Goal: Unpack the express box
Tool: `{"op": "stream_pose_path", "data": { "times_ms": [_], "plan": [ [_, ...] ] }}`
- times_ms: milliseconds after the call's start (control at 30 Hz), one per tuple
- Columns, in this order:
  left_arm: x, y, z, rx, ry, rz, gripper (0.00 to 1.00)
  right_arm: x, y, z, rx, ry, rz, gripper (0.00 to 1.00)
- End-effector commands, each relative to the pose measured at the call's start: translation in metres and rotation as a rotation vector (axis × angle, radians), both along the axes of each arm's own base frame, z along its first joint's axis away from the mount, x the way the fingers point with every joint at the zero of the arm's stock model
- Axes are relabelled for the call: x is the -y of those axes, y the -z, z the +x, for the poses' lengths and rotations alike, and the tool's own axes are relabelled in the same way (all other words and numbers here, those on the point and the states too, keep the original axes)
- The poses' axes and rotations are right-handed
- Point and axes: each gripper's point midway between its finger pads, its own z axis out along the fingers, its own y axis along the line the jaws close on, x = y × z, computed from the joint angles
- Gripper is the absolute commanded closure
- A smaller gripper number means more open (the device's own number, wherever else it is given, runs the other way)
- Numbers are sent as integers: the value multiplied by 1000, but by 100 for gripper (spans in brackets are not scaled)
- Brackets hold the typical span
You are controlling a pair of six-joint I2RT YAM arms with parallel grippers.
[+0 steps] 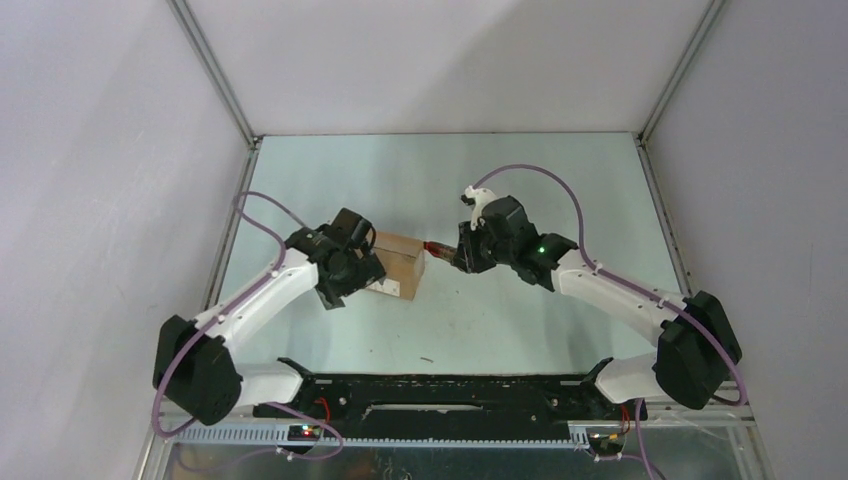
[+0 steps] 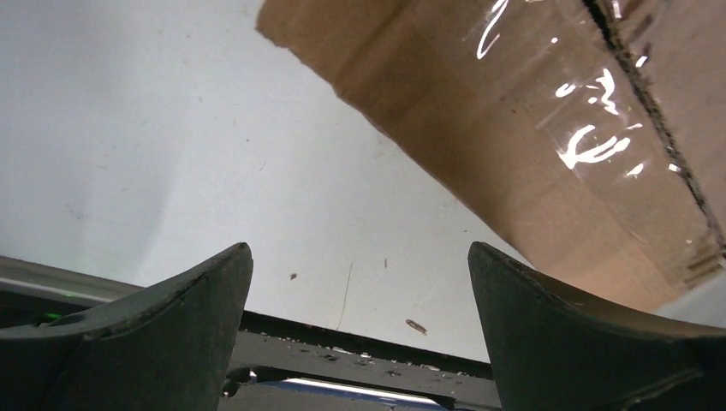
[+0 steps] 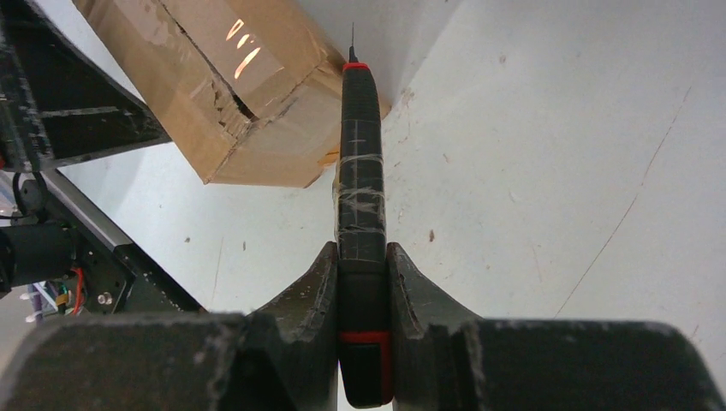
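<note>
The express box is a small brown taped carton with a white label on its near side, lying mid-table. My left gripper hovers at its left side, open and empty; in the left wrist view the box fills the upper right, off the fingers. My right gripper is shut on a red-and-black utility knife. The knife's blade tip points past the box's right end, where the tape seam looks torn. The knife tip also shows in the top view.
A black rail runs along the near edge between the arm bases. White walls with metal posts enclose the table on three sides. Small debris specks lie on the surface.
</note>
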Motion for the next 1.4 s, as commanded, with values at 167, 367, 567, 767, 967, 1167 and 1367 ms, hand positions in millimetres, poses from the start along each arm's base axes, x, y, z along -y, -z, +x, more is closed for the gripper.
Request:
{"op": "stream_pose_path", "data": {
  "times_ms": [167,367,567,767,967,1167,1367],
  "plan": [
    [-23,-43,-18,121,-179,-59,0,-7,-26,-10,19,-1,109,100],
    [-10,-64,6,192,-232,-151,1,-11,-27,-22,6,-18,117,100],
    [-4,-62,28,172,-293,-127,0,-14,-23,-29,8,-13,109,100],
    [0,-60,45,182,-340,-122,0,-12,-19,-30,3,0,105,100],
    [3,-53,54,164,-322,-93,0,-13,-15,-29,-2,0,97,100],
    [-5,-42,58,153,-340,-71,0,-12,-15,-28,-1,6,95,100],
    [-13,-34,59,128,-361,-55,0,-13,-14,-28,-3,5,96,100]
  ]
}}
